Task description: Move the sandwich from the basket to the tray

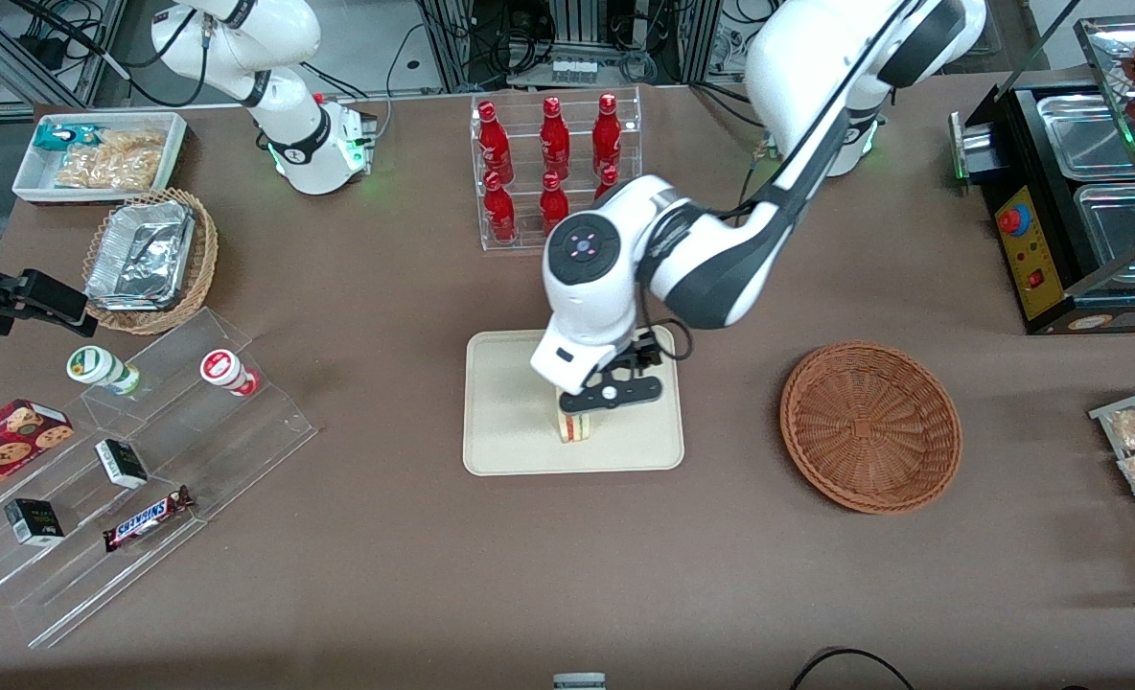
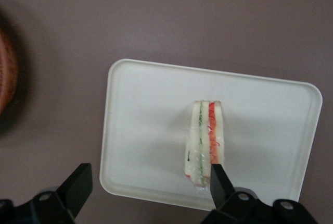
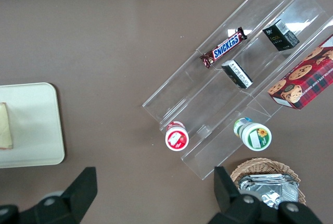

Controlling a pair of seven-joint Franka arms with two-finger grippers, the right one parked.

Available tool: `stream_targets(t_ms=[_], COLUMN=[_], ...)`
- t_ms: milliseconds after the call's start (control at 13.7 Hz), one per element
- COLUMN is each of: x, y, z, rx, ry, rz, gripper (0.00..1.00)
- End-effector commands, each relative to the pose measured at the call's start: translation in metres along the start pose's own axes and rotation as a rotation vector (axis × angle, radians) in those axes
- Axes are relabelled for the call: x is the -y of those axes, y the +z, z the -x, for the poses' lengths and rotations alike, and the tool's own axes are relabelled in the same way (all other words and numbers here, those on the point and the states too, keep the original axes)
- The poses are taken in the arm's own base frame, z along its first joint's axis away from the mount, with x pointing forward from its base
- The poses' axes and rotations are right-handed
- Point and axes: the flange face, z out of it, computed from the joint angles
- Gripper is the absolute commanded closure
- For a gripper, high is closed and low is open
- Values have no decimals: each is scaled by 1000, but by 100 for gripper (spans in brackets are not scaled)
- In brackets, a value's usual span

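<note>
A: How is the sandwich [image 2: 205, 146] being seen?

B: It is being shown as a pale bread wedge standing on edge on the tray [image 2: 145, 130], with green and red filling stripes running along its upturned side.

A: Which way is its long axis lying?

B: It is being seen running across the tray's short dimension, one end reaching toward the rim nearer the front camera.

A: And the gripper [image 2: 148, 190]?

B: It is being held above the tray, jaws spread wide and holding nothing; the sandwich is lying well below the jaws, beyond one fingertip in view. The basket [image 1: 870, 426] is sitting toward the working arm's end.

A: Any writing?

B: "SNICKERS" is being read on a bar [image 3: 224, 48].
</note>
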Motion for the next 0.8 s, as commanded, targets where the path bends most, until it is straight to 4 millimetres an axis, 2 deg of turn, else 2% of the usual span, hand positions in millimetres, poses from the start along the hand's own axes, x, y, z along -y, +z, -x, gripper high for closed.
stream_targets(t_ms=[0, 146, 292, 510, 656, 729], x=[58, 119, 187, 286, 324, 357], y=[-48, -81, -105, -126, -133, -136], z=[-22, -38, -57, -83, -84, -88], rx=[44, 112, 155, 214, 255, 284], ry=[-7, 36, 73, 105, 72, 40], rz=[45, 89, 56, 37, 6, -2], gripper=[0, 0, 0, 0, 0, 0])
